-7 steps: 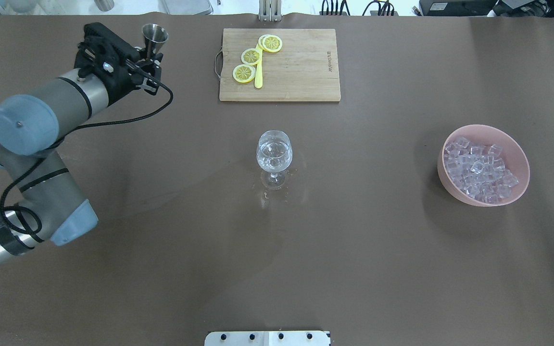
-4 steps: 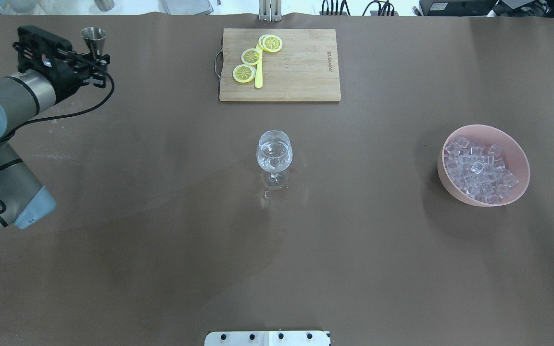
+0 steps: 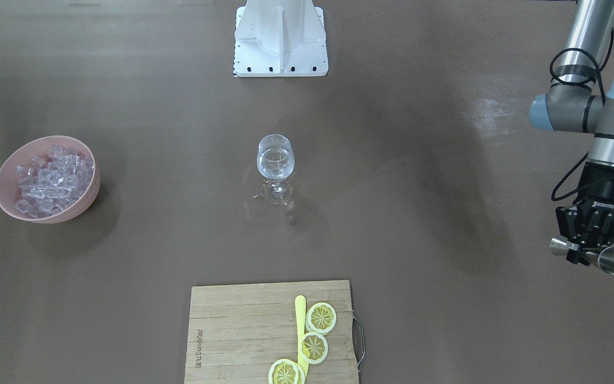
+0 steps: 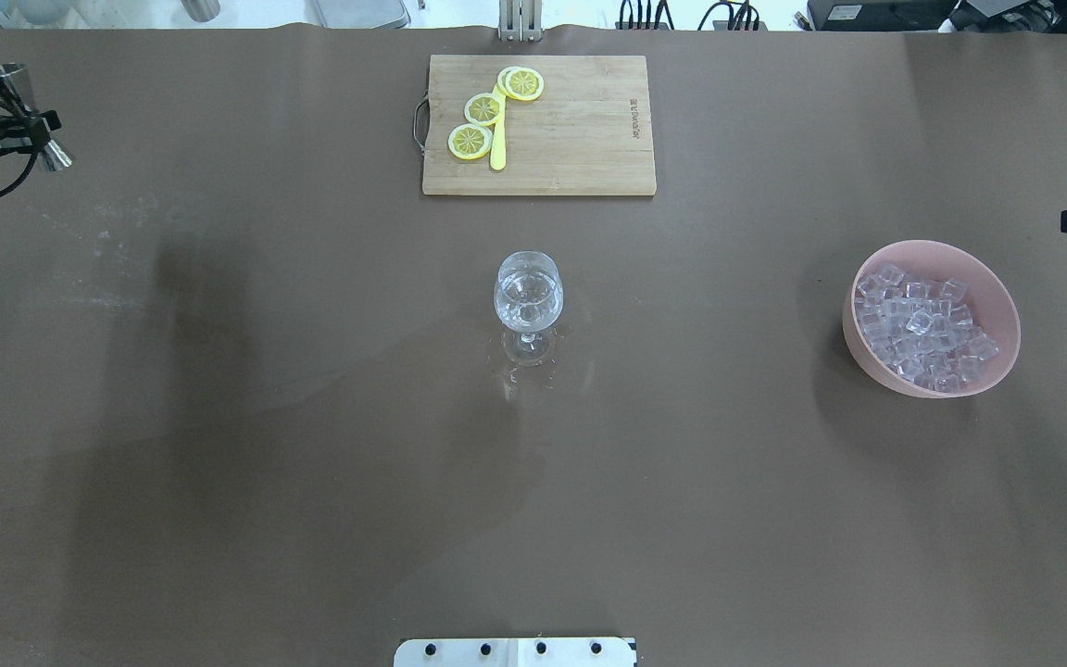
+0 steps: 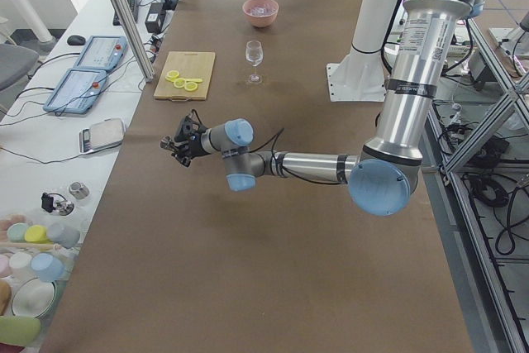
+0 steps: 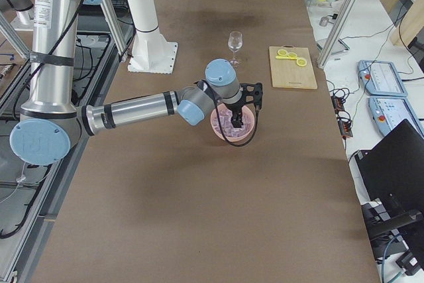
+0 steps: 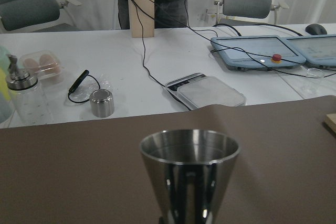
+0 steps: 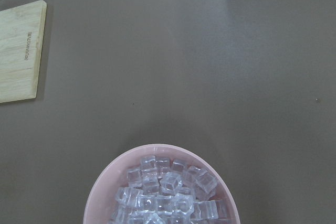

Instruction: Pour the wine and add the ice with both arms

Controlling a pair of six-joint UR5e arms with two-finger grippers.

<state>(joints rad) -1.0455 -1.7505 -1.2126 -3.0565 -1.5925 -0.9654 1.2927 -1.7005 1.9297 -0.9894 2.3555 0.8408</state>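
Left gripper (image 3: pixel 580 255): we are seeing it clamped on the waist of a steel jigger (image 3: pixel 611 261), out at the table's left edge, well apart from everything else.
Jigger mouth: in the left wrist view it is facing up; we are making out no liquid inside.
Why out there: we are judging that it is being carried away to be put down.
Wine (image 3: pixel 275 166): it is sitting low in the wine glass (image 3: pixel 275 149) at table centre, with wet marks around the foot.
Ice (image 3: pixel 51 178): it is lying heaped in the pink bowl (image 3: pixel 80 208); none is showing in the glass.
Right gripper (image 6: pixel 238 122): it is hanging over the bowl, pointing down; the fingers are apart.
Stage: we are reading the pour as done, ice not yet taken.
Far edge: lemon slices (image 3: pixel 315 333) are resting on a cutting board (image 3: pixel 232 330), untouched.
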